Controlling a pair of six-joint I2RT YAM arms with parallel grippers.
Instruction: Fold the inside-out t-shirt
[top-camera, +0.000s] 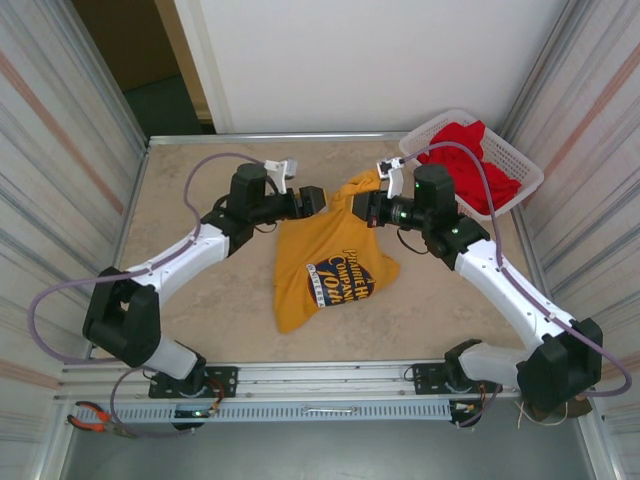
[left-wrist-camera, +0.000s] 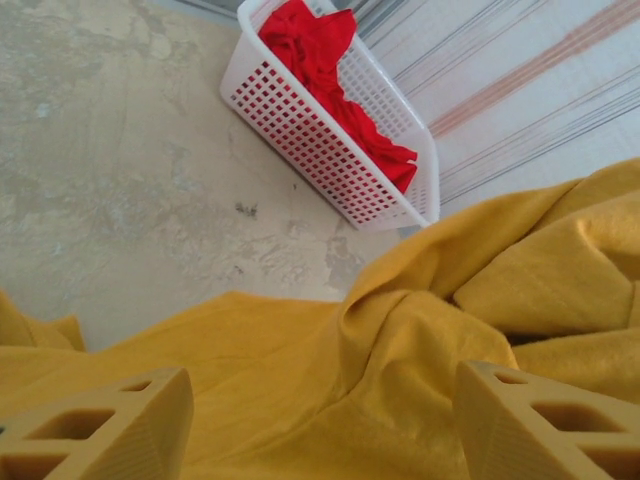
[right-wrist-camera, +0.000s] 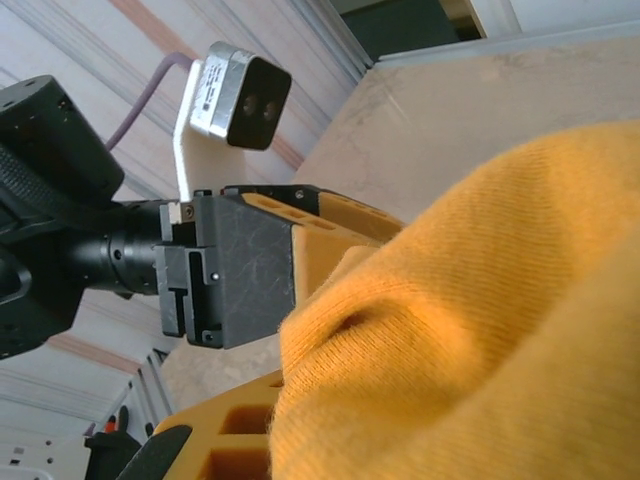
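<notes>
now the mustard t-shirt (top-camera: 325, 265) lies mid-table (top-camera: 230, 320), print up, its top edge bunched between the arms. your right gripper (top-camera: 368, 208) is pressed together, pinching that raised edge; the left gripper (top-camera: 316, 198) stands spread over the cloth. take the matching corner with the left before pulling taut. count: one t-shirt, one red garment (top-camera: 470, 150), one white basket (top-camera: 535, 178), two grippers.
</notes>
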